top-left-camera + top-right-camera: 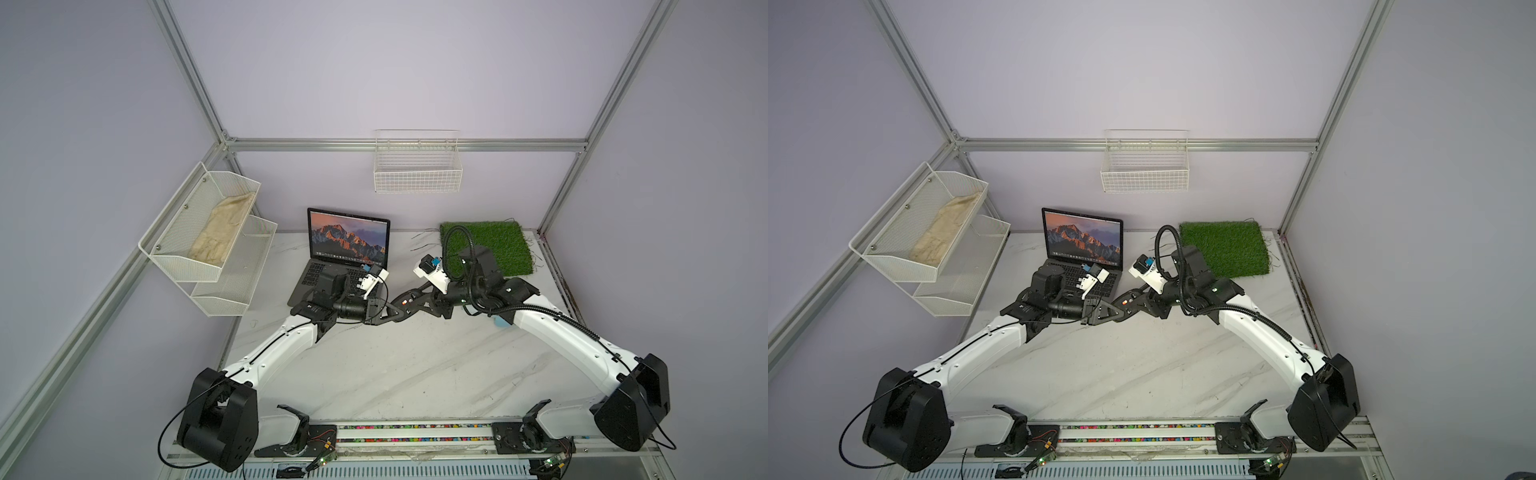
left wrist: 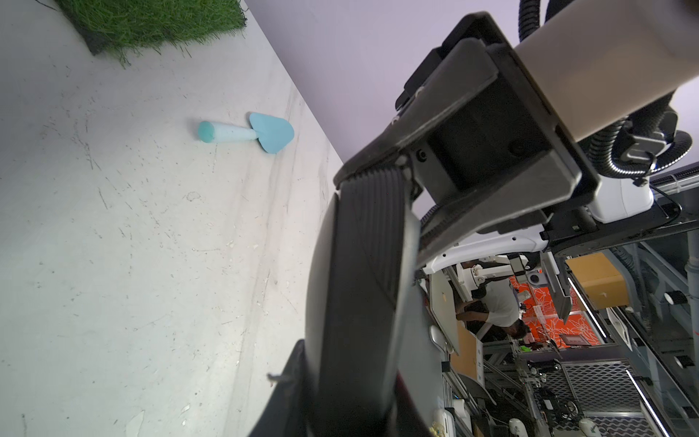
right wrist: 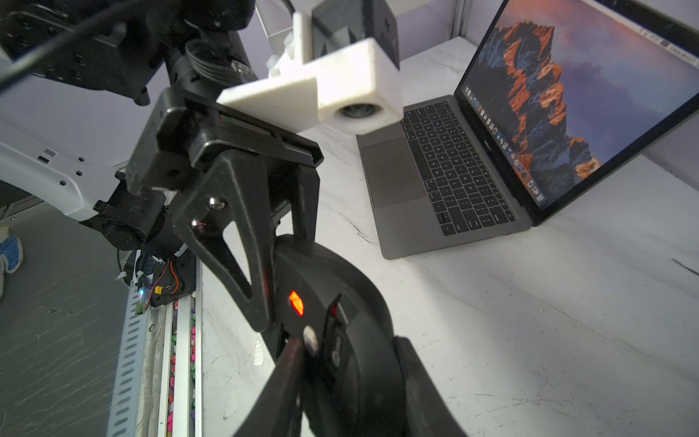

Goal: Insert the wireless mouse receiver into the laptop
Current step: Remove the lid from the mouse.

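In both top views the two arms meet at the centre of the frame, just right of the slim dark grey laptop (image 1: 332, 286) (image 1: 1096, 289). It stands open, showing an orange-lit mountain wallpaper, on the white marbled table (image 1: 395, 374).

The left gripper (image 3: 281, 280) is clenched on the black oval mouse (image 3: 340, 287), whose underside faces the camera in the right wrist view, with a red light glowing. At lower centre of that frame sits the wireless mouse receiver (image 3: 310, 338), a tiny stub with a pale rounded end. It is seated in the mouse's underside just below the red light, well apart from the laptop.

The right gripper (image 3: 350, 340) straddles that end of the mouse, one fingertip touching the stub. I cannot tell whether it is pinching anything.
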### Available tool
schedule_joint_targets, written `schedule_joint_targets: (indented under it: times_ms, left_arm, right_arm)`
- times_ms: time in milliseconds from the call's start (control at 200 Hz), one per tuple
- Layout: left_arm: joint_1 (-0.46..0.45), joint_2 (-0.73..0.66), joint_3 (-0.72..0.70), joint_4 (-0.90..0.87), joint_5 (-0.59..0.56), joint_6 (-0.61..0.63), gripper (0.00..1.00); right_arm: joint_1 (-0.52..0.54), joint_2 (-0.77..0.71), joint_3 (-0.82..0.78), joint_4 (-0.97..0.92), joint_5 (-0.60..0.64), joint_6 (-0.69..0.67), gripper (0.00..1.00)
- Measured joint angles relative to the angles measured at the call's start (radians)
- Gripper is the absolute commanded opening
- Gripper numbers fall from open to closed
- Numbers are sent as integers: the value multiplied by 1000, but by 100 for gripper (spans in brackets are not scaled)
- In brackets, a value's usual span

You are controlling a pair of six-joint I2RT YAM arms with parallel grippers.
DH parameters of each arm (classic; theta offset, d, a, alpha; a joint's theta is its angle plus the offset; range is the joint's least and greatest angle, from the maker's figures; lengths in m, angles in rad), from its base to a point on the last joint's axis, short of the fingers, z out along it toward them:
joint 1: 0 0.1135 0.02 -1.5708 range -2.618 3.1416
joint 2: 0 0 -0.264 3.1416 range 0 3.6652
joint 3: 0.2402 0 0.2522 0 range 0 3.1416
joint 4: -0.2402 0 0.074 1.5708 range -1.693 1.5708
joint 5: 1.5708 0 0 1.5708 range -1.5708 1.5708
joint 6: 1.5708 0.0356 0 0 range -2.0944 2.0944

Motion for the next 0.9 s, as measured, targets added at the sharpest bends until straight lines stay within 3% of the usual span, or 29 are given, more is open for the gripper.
schedule_joint_targets:
  times_ms: [280, 900]
  left_arm:
    - [3, 0, 0, -13, 0, 16, 0]
    - [13, 0, 1, -35, 9, 87, 0]
  right_arm:
    - [-2, -4, 1, 1, 5, 6, 0]
    - [-35, -32, -14, -6, -51, 6, 0]
